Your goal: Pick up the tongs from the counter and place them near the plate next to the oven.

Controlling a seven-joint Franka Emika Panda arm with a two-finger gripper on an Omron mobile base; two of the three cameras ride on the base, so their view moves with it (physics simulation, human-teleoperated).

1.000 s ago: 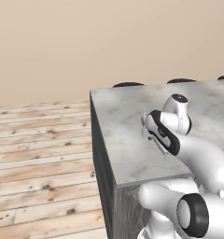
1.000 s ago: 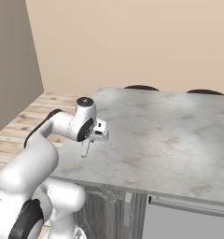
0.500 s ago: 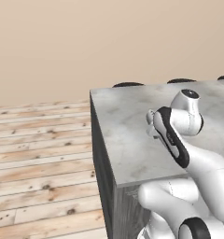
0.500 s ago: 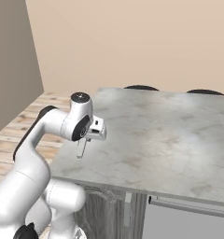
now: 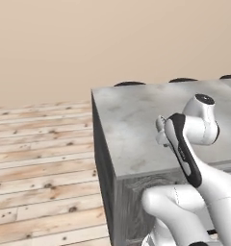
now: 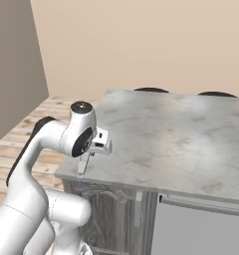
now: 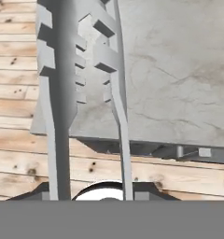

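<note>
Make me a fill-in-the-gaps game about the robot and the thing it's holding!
1. The gripper holds the tongs with their tips pointing ____.
2. The floor beside the counter is made of ____ planks.
3. Seen in the hand view, the tongs have ____ narrow arms.

Missing words: down; wooden; two.

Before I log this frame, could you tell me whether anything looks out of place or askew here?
Nothing is spilled or damaged. The one oddity: the tongs are off the counter, hanging from the gripper by the counter's corner, their arms reaching out over the counter top.
</note>
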